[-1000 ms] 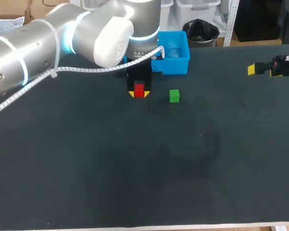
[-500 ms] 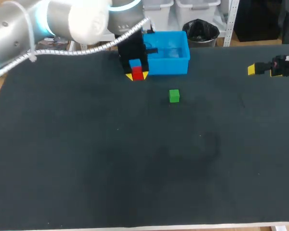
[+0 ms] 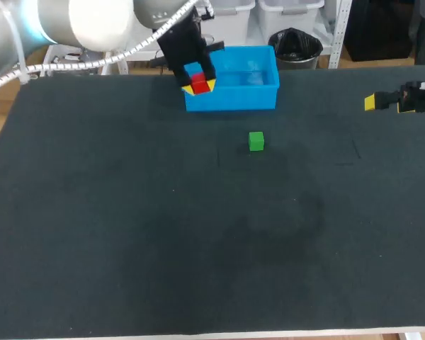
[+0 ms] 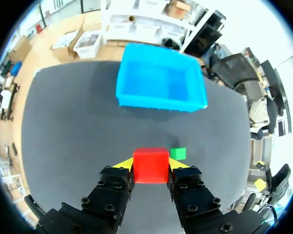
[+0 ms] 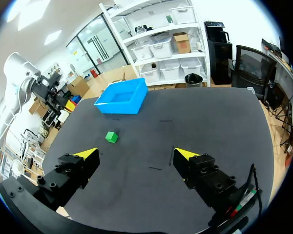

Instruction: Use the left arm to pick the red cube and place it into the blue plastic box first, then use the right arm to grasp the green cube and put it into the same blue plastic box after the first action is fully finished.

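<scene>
In the head view, my left gripper (image 3: pixel 198 86) is clamped on the red cube (image 3: pixel 197 79), raised over the nine o'clock rim of the blue plastic box (image 3: pixel 234 100). The box sits at twelve o'clock on the table (image 3: pixel 127 248). The green cube (image 3: pixel 256 141) lies at the box's five o'clock, apart from it. I judge this to be step one, mid-carry.

In the left wrist view, both yellow tips press the cube's sides. The box is ahead at twelve o'clock, and I see nothing inside it. Next I should centre the cube over the hollow, then release.

In the right wrist view, my right gripper (image 5: pixel 136 155) is spread wide and holds nothing. The green cube is ahead at eleven o'clock, with the box beyond it.
</scene>
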`<control>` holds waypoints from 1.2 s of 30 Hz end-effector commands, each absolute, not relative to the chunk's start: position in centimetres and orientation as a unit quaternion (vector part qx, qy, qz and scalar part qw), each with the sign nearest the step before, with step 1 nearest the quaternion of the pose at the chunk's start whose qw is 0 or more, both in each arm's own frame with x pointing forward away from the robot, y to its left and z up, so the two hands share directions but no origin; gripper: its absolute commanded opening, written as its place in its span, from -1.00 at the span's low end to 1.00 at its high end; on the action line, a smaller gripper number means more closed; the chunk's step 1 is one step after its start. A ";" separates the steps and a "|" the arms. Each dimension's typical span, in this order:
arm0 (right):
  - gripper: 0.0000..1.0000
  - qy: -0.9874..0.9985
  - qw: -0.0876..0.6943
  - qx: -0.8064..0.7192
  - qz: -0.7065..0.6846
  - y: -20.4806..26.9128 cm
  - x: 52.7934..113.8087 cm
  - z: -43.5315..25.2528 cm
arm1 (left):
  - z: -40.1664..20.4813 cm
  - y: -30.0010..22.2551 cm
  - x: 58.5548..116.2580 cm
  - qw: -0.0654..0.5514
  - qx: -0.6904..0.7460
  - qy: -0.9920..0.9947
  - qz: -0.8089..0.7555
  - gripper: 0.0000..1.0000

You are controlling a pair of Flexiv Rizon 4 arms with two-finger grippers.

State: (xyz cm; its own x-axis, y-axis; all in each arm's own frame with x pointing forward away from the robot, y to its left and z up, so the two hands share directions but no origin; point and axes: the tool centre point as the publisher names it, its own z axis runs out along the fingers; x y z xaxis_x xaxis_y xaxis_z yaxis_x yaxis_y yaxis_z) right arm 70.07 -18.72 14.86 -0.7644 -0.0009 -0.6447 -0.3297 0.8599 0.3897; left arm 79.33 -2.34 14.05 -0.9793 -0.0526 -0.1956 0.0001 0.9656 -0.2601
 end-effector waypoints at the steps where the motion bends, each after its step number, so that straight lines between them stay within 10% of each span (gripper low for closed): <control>1: 1.00 0.906 0.331 -0.091 0.247 -18.7 70.1 14.9 | 14.9 -1.8 78.8 0.117 -0.011 0.983 -0.142 -1.00; 36: 1.00 0.906 0.331 -0.091 0.247 -18.7 70.1 14.9 | 17.5 -4.8 88.0 0.161 -0.058 0.950 -0.260 -1.00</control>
